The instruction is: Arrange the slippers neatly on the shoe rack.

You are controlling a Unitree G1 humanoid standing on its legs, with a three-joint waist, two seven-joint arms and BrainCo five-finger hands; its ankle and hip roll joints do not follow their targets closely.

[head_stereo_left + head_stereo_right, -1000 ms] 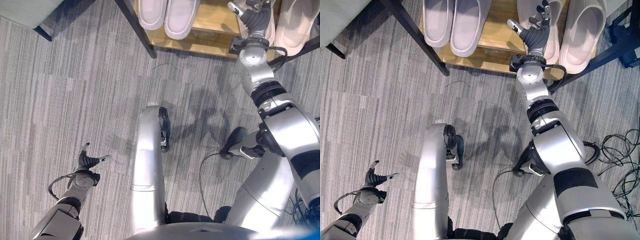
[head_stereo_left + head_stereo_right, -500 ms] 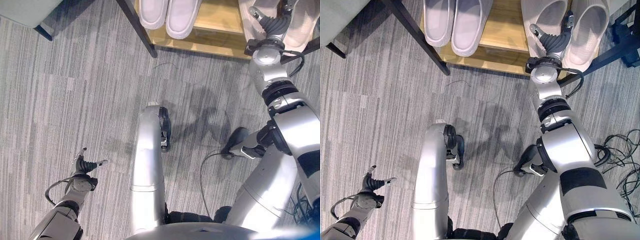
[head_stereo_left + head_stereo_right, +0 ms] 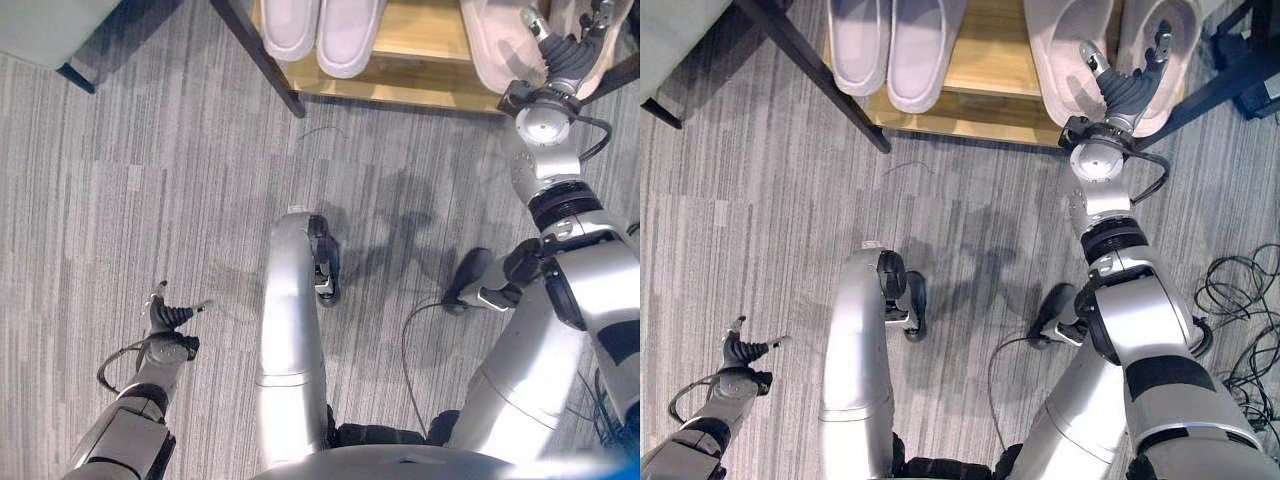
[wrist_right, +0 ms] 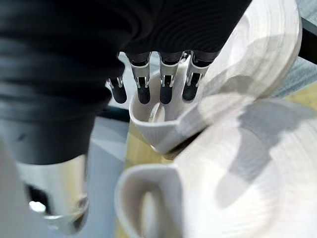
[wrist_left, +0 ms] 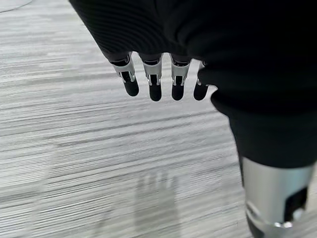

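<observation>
Two pairs of pale slippers are sitting on the wooden shoe rack (image 3: 990, 95) at the 12 o'clock edge of the head views: a lavender-grey pair (image 3: 892, 50) toward 11 o'clock, heels pointing back at the robot, and a cream pair (image 3: 1065, 60) toward 1 o'clock. The right hand (image 3: 1127, 92) is hovering over the cream pair, its palm lying between the two slippers, fingers spreading toward 1 o'clock and the thumb splaying toward 11 o'clock above the left cream slipper; nothing is being gripped. In the right wrist view, the dark fingertips (image 4: 166, 94) are reaching just past the rim of one cream slipper (image 4: 247, 64), with the second cream slipper (image 4: 223, 183) lying beside it, the two touching or nearly so. The left hand (image 3: 166, 322) is hanging down at 7 o'clock over the grey striped carpet (image 3: 150, 190), well apart from the rack, its fingers relaxed and holding nothing. A dark metal rack leg (image 3: 810, 70) is slanting across the carpet at 11 o'clock.
</observation>
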